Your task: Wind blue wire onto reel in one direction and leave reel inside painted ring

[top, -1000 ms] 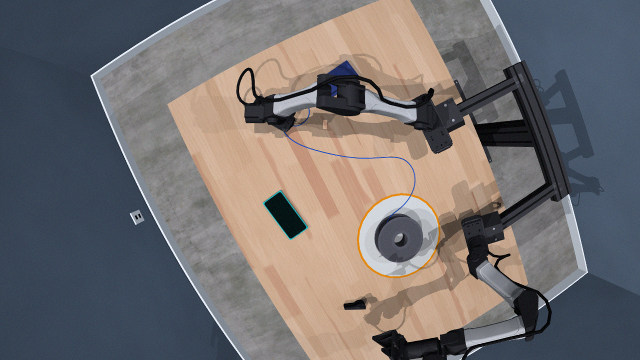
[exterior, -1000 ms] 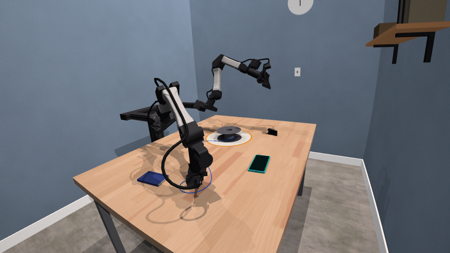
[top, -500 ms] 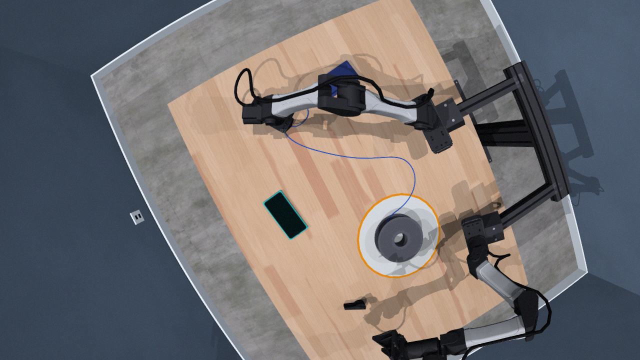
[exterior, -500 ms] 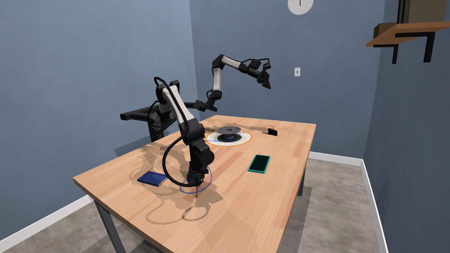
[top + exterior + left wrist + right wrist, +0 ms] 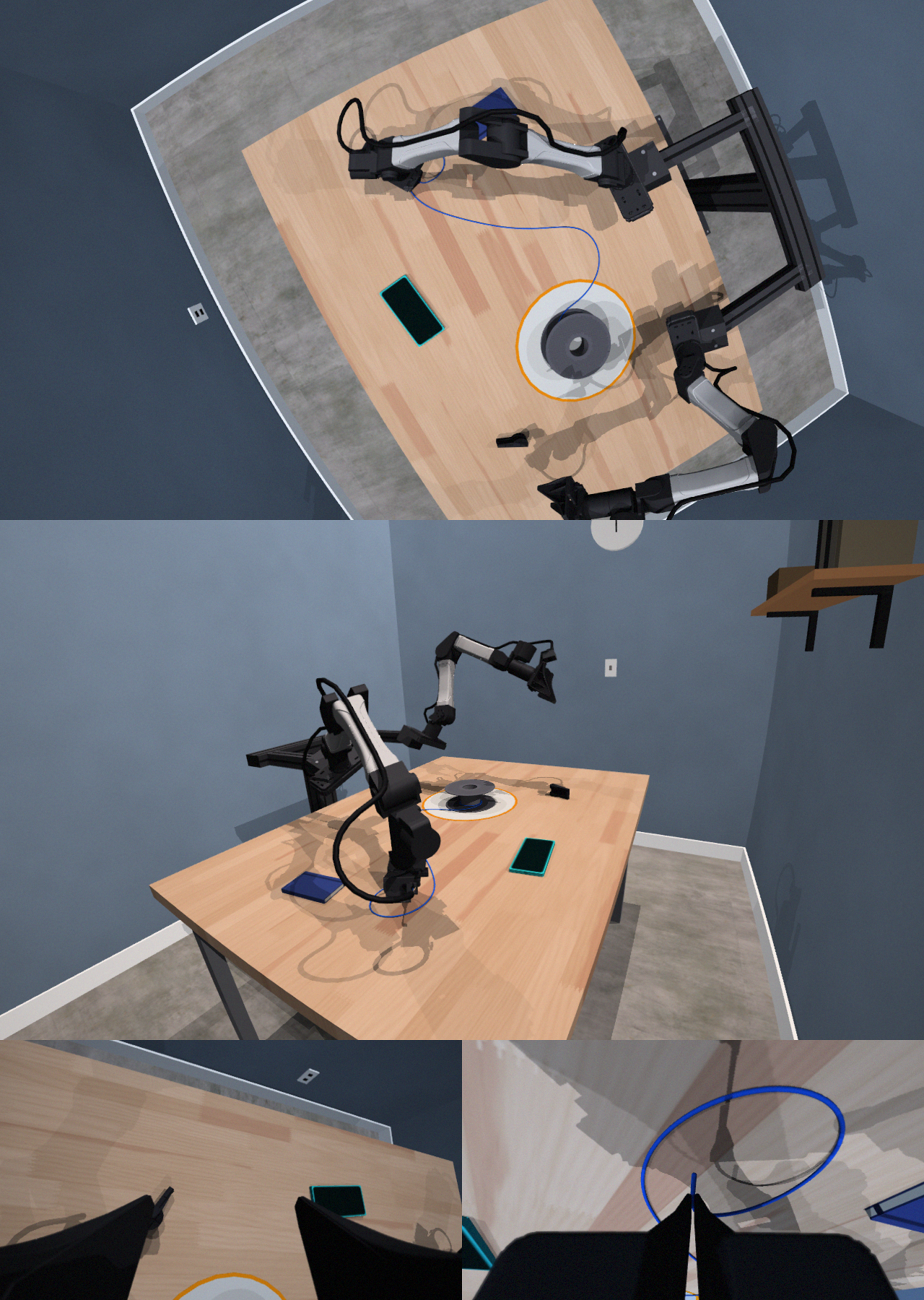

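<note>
The grey reel (image 5: 594, 362) (image 5: 455, 787) lies flat inside the orange-edged painted ring (image 5: 570, 400) (image 5: 465, 820) (image 5: 232, 1275). The blue wire (image 5: 598, 258) (image 5: 434, 882) (image 5: 841, 1127) leaves the reel, curves over the table and forms a loop under my right gripper (image 5: 411, 187) (image 5: 404, 923) (image 5: 692, 1197). That gripper is shut on the wire near its free end, which sticks up between the fingertips, and holds it above the table. My left gripper (image 5: 553, 700) (image 5: 224, 1199) is open and empty, raised high beyond the ring.
A teal-edged phone (image 5: 412, 310) (image 5: 533, 856) (image 5: 339, 1200) lies apart from the ring. A small black object (image 5: 512, 440) (image 5: 559, 791) (image 5: 164, 1202) lies beyond the ring. A blue notebook (image 5: 494, 100) (image 5: 312, 886) (image 5: 906, 1213) lies near the right arm, partly under it in the top view.
</note>
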{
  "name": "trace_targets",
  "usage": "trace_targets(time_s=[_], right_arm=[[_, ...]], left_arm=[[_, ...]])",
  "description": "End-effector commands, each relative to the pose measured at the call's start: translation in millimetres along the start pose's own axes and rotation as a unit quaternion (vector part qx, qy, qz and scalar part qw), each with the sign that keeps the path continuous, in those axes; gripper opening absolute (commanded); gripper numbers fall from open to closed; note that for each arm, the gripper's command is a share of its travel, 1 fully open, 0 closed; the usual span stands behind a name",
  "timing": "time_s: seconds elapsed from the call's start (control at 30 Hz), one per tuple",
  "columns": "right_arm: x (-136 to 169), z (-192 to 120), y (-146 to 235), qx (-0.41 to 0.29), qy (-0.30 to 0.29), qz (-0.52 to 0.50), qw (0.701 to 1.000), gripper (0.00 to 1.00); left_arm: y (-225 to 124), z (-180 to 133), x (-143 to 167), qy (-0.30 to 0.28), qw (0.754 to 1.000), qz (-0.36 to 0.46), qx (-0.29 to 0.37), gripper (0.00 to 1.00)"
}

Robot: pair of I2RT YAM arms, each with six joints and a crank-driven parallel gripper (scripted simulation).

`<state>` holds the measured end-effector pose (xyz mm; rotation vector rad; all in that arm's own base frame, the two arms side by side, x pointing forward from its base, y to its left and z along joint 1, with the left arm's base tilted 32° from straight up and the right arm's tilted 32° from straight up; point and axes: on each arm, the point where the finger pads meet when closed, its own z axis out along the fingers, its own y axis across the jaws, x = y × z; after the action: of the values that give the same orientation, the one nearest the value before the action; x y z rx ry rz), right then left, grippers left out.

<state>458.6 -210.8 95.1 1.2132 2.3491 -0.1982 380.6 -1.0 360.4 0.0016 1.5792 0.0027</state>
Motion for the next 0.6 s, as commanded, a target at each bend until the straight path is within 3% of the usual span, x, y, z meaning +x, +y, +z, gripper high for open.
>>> trace_targets(time_s=[0.0, 0.57], right_arm=[[-12.6, -14.3, 7.0, -0.011, -0.024, 0.003, 1.000, 0.00], [-12.6, -14.3, 7.0, -0.011, -0.024, 0.003, 1.000, 0.00]], left_arm=[[1.0, 1.8, -0.1, -0.004, 1.000, -0.001, 0.000, 1.00], [1.0, 1.8, -0.1, -0.004, 1.000, -0.001, 0.000, 0.97]])
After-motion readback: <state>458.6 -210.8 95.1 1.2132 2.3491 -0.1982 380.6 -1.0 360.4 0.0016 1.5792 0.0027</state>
